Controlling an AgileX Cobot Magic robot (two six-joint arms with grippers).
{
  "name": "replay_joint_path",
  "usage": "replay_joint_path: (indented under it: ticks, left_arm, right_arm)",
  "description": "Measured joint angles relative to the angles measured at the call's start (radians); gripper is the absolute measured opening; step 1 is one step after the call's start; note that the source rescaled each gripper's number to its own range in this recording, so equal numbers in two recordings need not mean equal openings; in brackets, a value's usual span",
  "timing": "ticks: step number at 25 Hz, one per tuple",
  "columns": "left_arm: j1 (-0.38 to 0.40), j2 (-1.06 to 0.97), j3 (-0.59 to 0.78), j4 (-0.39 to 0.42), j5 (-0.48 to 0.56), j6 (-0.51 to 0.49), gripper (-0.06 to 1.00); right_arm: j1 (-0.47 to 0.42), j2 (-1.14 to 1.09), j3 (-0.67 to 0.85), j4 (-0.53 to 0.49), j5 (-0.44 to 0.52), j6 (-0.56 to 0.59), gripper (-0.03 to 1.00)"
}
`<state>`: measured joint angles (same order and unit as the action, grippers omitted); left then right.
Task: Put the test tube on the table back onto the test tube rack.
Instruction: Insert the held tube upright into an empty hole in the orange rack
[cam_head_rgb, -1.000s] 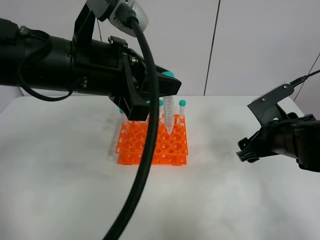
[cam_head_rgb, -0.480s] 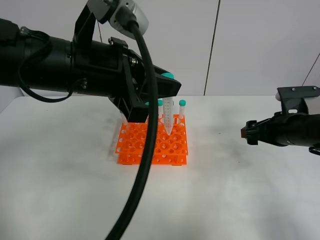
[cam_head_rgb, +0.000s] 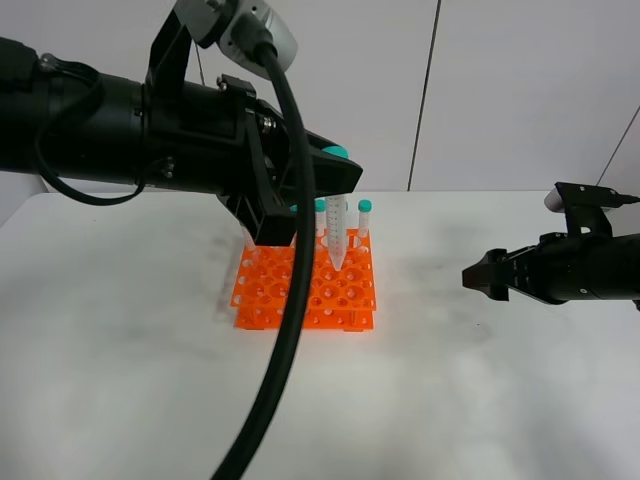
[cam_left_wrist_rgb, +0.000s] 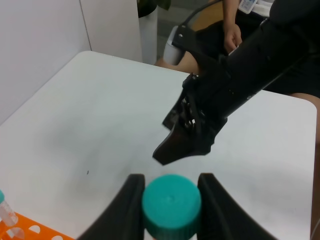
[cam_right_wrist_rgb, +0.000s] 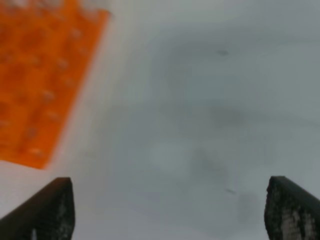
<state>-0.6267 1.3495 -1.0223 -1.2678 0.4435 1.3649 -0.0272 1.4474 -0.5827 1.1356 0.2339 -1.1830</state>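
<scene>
The test tube (cam_head_rgb: 336, 238) hangs upright, pointed tip well above the height of the orange test tube rack (cam_head_rgb: 305, 290), its teal cap (cam_left_wrist_rgb: 171, 205) pinched in my left gripper (cam_head_rgb: 338, 170). In the left wrist view the two black fingers (cam_left_wrist_rgb: 131, 200) sit tight on either side of the cap. My right gripper (cam_head_rgb: 474, 277) hovers low over the white table (cam_head_rgb: 450, 380) to the right of the rack, pointing toward it. Its fingertips (cam_right_wrist_rgb: 50, 210) stand wide apart with nothing between them. The rack's edge (cam_right_wrist_rgb: 40, 75) shows blurred in the right wrist view.
Other teal-capped tubes (cam_head_rgb: 364, 218) stand in the rack's back row. A thick black cable (cam_head_rgb: 290, 330) hangs from the left arm across the front of the rack. The table's far edge meets a pale wall.
The right arm has shifted slightly, and its gripper still points toward the rack. The left arm and the held tube have stayed still.
</scene>
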Motion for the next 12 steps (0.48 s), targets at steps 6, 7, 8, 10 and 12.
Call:
replay_joint_path:
  ticks: [6,7,8,10,12]
  left_arm:
    - [0.0,0.0,0.0,0.0,0.0,0.0,0.01]
    - [0.0,0.0,0.0,0.0,0.0,0.0,0.01]
    - [0.0,0.0,0.0,0.001,0.001,0.0,0.01]
    - [0.0,0.0,0.0,0.001,0.002,0.0,0.01]
    - [0.0,0.0,0.0,0.001,0.007,0.0,0.01]
  right_arm:
    - [-0.036,0.003,0.0,-0.545,-0.103,0.654,0.81]
    - [-0.038,0.003,0.0,-0.623,-0.104,0.725,0.81]
    - [-0.04,0.003,0.0,-0.679,-0.105,0.795,0.81]
    - [-0.04,0.003,0.0,-0.777,-0.109,0.888,0.81]
    - [-0.04,0.003,0.0,-0.826,-0.112,0.925,0.81]
